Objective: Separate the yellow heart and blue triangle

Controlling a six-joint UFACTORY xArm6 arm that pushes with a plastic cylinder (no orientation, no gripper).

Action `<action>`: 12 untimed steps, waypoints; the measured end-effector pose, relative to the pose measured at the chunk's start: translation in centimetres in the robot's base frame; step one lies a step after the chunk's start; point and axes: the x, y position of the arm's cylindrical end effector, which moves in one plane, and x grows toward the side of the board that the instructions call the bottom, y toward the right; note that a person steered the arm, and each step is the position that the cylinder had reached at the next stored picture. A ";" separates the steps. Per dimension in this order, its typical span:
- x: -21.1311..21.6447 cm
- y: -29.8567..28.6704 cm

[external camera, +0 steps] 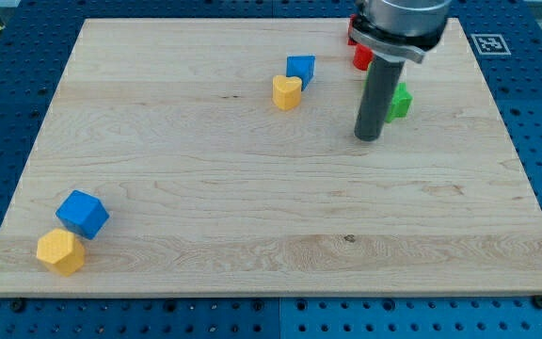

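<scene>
Eight small blocks on wooden board. Dark rod reaching down from view's top, my tip bare, holding nothing, well right of the pair. Blue cube touching yellow hexagon block at lower left. Yellow heart touching blue triangle near top centre. Green blocks and red blocks partly hidden behind rod.

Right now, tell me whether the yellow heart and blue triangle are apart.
Not apart: yellow heart touches blue triangle. My tip stands to their right.
</scene>
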 end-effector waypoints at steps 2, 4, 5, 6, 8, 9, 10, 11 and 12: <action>-7.3 -0.9; -11.5 -1.3; -12.5 -4.1; -13.5 -5.9; -8.7 -5.6; -6.2 -5.6; -5.9 -5.9; -6.2 -7.0; -7.3 -7.4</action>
